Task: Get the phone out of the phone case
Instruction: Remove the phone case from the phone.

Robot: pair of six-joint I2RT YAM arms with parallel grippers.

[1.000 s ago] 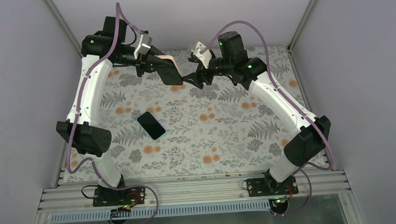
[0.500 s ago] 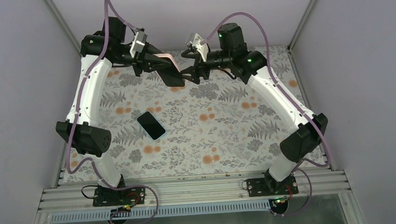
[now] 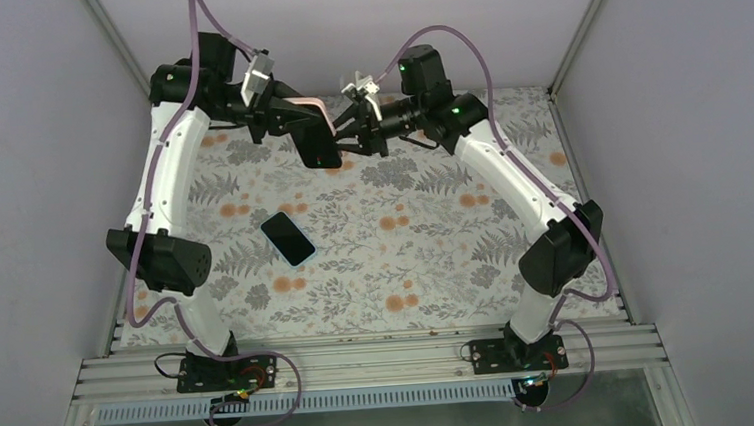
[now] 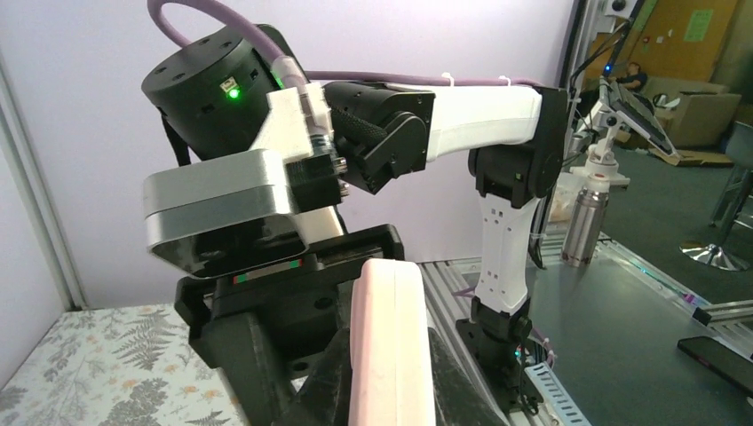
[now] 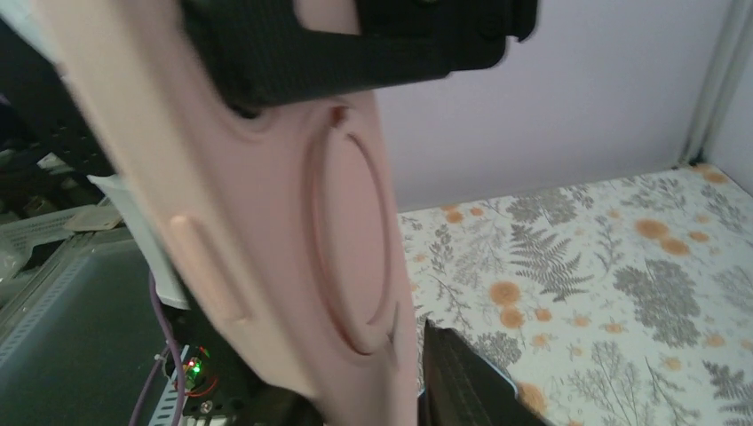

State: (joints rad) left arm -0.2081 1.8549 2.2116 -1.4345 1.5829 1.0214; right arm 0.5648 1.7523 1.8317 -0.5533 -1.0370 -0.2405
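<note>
Our left tool is clamped on the pink phone case and holds it in the air over the far side of the worktop, with a dark face toward the top camera. Our right tool sits at the case's right edge, not yet pinching, but we cannot tell whether it is closing. A black phone lies flat on the worktop, well apart from the case.

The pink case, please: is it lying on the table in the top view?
No, the left gripper holds the pink case up above the table.
</note>
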